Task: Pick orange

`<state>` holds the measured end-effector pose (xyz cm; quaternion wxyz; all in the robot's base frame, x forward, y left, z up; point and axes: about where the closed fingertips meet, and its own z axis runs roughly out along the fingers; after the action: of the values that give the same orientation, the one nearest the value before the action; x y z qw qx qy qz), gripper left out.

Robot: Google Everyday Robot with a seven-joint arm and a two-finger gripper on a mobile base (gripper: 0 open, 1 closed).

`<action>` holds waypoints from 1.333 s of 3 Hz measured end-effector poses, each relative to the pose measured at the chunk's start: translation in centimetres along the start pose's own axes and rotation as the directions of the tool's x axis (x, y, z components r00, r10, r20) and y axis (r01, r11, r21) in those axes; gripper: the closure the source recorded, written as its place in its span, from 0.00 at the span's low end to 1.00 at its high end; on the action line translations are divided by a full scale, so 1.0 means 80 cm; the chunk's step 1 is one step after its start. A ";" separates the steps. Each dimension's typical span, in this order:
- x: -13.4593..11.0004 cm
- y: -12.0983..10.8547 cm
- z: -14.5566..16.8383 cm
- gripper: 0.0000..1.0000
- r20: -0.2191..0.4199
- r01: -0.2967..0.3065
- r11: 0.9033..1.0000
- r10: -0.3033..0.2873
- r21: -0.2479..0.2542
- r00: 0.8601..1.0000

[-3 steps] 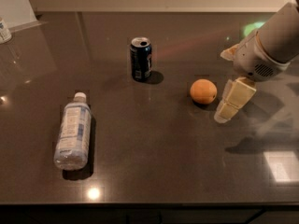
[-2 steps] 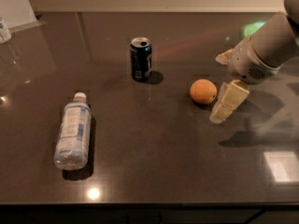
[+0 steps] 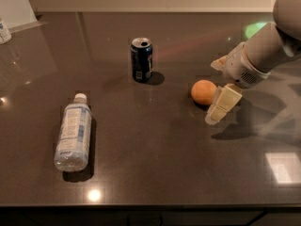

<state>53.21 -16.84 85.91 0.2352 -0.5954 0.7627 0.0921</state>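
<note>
The orange (image 3: 202, 92) lies on the dark table (image 3: 155, 159), right of the middle. My gripper (image 3: 214, 91) comes in from the right on a white arm and is open. Its near cream finger (image 3: 222, 103) lies just at the orange's right front side. Its far finger (image 3: 219, 62) shows behind and to the right of the orange. The orange sits at the mouth of the jaws, not held.
A dark blue can (image 3: 141, 59) stands upright left of the orange, towards the back. A clear water bottle (image 3: 73, 132) lies on its side at the front left. A white object (image 3: 4, 30) is at the far left edge.
My gripper has moved left and slightly down towards the orange, so its near finger now lies right beside the fruit. The orange, can and bottle have not moved.
</note>
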 end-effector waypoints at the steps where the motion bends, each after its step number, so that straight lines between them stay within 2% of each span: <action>1: -0.003 -0.001 0.008 0.18 0.015 -0.001 1.000 0.001 -0.018 1.000; 3: -0.004 -0.004 0.015 0.65 0.025 -0.013 0.999 0.014 -0.032 1.000; 4: -0.009 -0.008 -0.001 0.88 0.040 -0.022 0.999 0.023 -0.024 0.999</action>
<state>53.95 -16.47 86.43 0.2424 -0.5876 0.7632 0.1158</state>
